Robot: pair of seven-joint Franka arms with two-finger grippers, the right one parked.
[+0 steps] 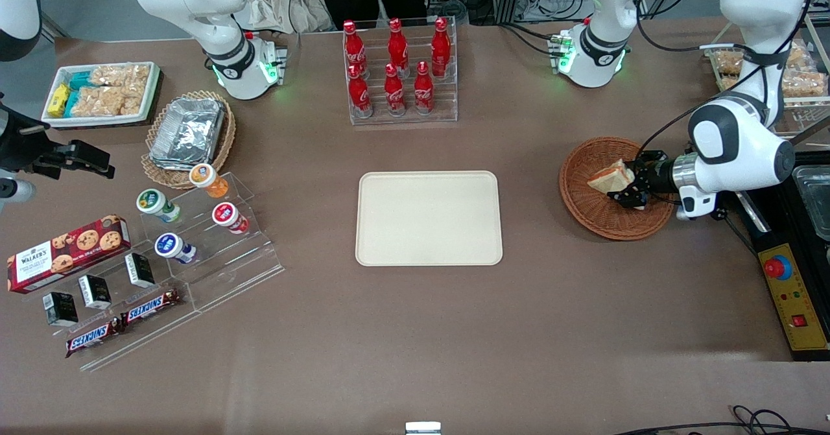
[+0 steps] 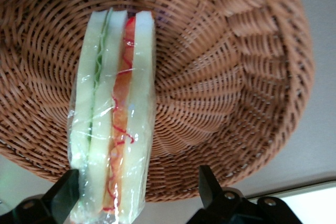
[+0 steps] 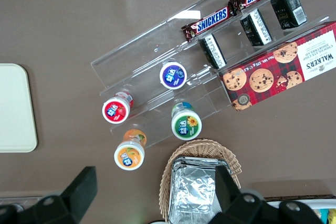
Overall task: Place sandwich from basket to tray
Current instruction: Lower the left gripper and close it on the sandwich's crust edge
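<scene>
The jaws of the gripper (image 1: 628, 192) stand wide apart, and they hold nothing. In the left wrist view one dark finger (image 2: 63, 198) is touching, or almost touching, the outer side of the wrapped sandwich (image 2: 114, 114), while the other finger (image 2: 210, 184) is well apart from it, with open wicker between them. So the sandwich sits inside the gap but close to one finger only; it is not pressed from both sides.

The gripper is over the basket (image 1: 583, 208), on the part of it nearer to the working arm's end of the table. The sandwich (image 1: 611, 177) lies in the basket, standing on its edge, with the cut side showing green filling in one layer and red-orange filling in the other, under a clear film.

The basket rim rises around the sandwich, and the rim is close to the fingertips in the wrist view. The tray (image 1: 428, 218) lies flat in the middle of the table, well apart from the basket, and nothing is on it. Between the basket and the tray there is only bare brown table (image 1: 532, 279). The rack of red bottles (image 1: 397, 72) stands farther from the front camera than the tray, not in that stretch.
</scene>
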